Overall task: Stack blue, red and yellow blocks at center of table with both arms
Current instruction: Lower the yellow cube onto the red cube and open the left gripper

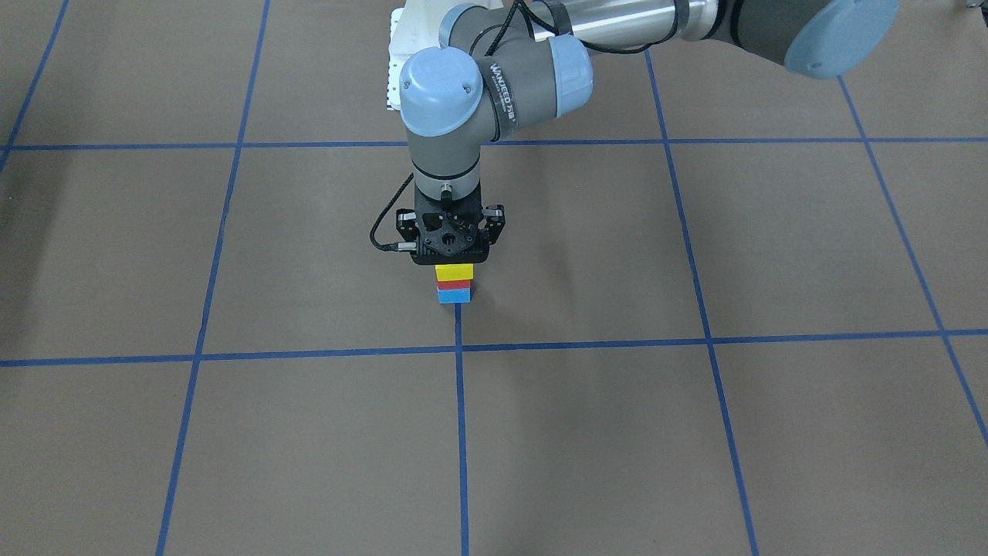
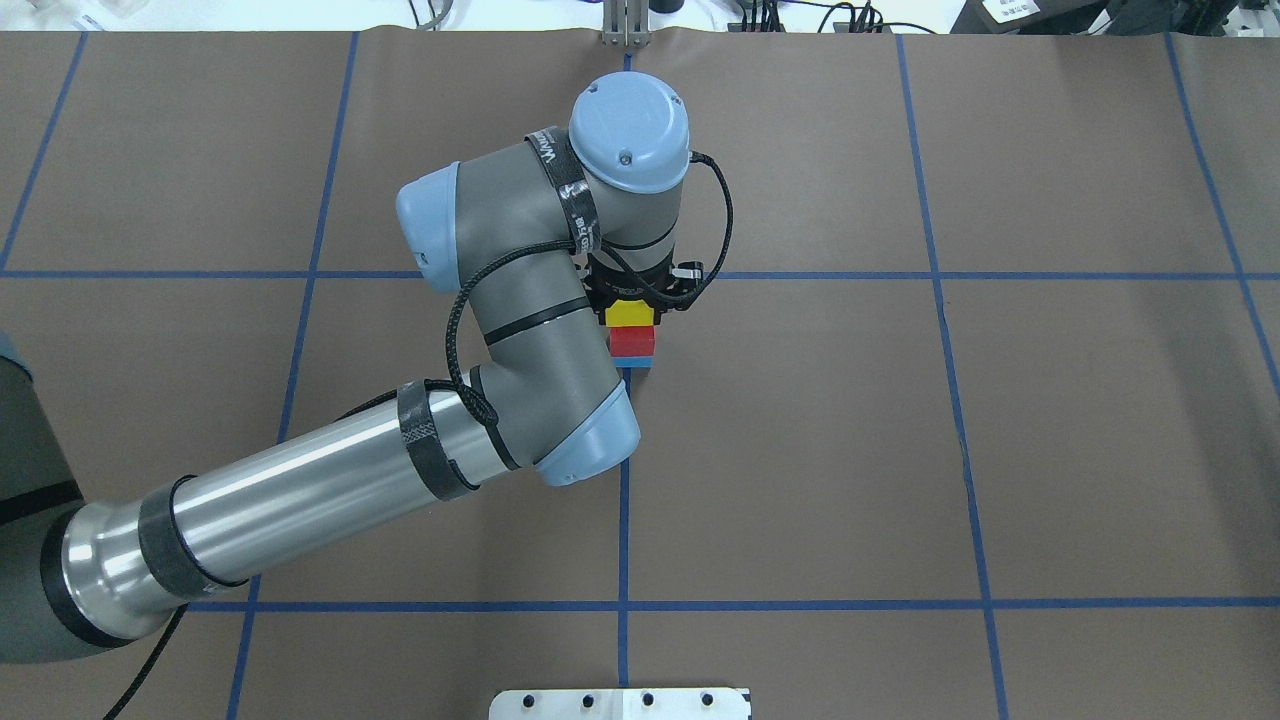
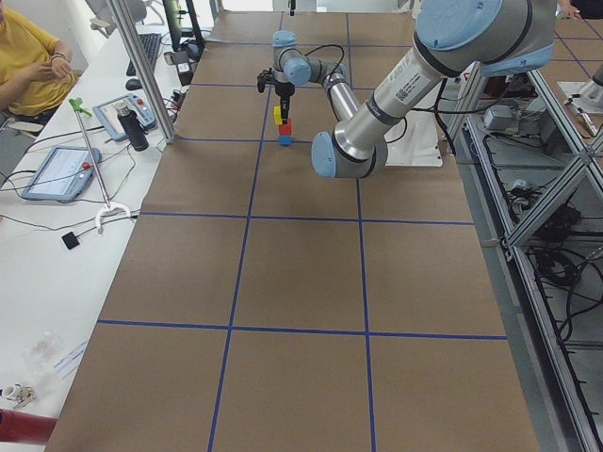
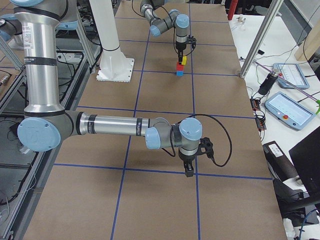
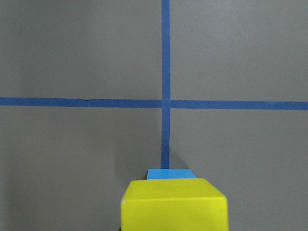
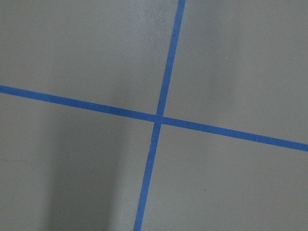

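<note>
A yellow block (image 1: 454, 272) is held just over a red block (image 1: 454, 285), which rests on a blue block (image 1: 454, 296), beside a blue tape crossing at the table's center. My left gripper (image 1: 454, 261) points straight down onto the stack and is shut on the yellow block (image 2: 630, 313); its fingertips are hidden under the gripper body. In the left wrist view the yellow block (image 5: 174, 204) fills the bottom center, with the blue block (image 5: 169, 173) peeking out beyond it. My right gripper (image 4: 188, 174) hangs low over bare table, far from the stack; I cannot tell whether it is open or shut.
Blue tape lines (image 6: 158, 118) divide the brown table into squares. The robot's white base plate (image 2: 620, 703) lies at the near edge. A side bench with tablets (image 3: 61, 169) and a seated person (image 3: 28, 56) runs along the operators' side.
</note>
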